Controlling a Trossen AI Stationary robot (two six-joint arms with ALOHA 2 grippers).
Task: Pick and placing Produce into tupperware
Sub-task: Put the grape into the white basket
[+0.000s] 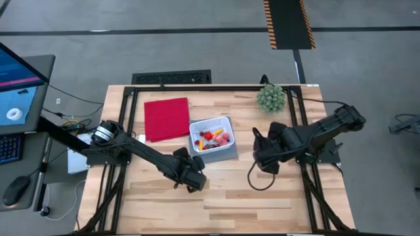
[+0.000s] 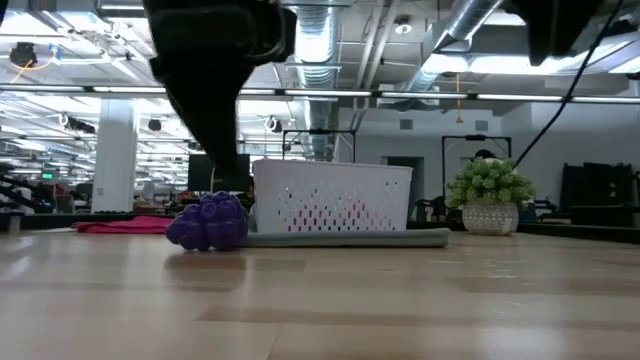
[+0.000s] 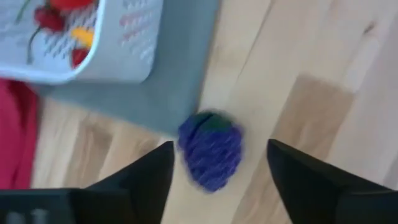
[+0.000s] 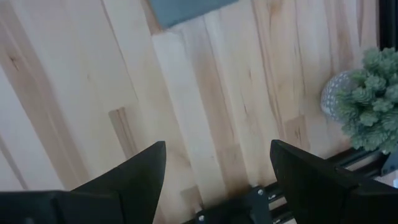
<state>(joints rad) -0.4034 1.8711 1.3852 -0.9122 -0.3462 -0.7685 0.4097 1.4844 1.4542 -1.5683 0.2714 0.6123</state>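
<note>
The purple grape bunch (image 3: 211,150) lies on its side on the bare wood, just off the grey mat's corner; it also shows in the low view (image 2: 207,222). My left gripper (image 3: 219,146) hovers over it, open, one finger on each side and apart from it; in the high view my left gripper (image 1: 191,179) hides the bunch. The white tupperware (image 1: 213,139) stands on the grey mat (image 3: 168,87) and holds several red, pink and yellow-orange pieces (image 1: 214,138). My right gripper (image 4: 217,146) is open over bare wood, to the right of the tupperware (image 1: 264,164).
A flat red cloth (image 1: 166,118) lies left of the tupperware. A green spiky ball plant (image 1: 271,98) in a pot stands near the table's far right corner. Black frame rails (image 1: 131,111) run along the table's left, right and far sides. Bare wood (image 1: 223,196) lies toward the near edge.
</note>
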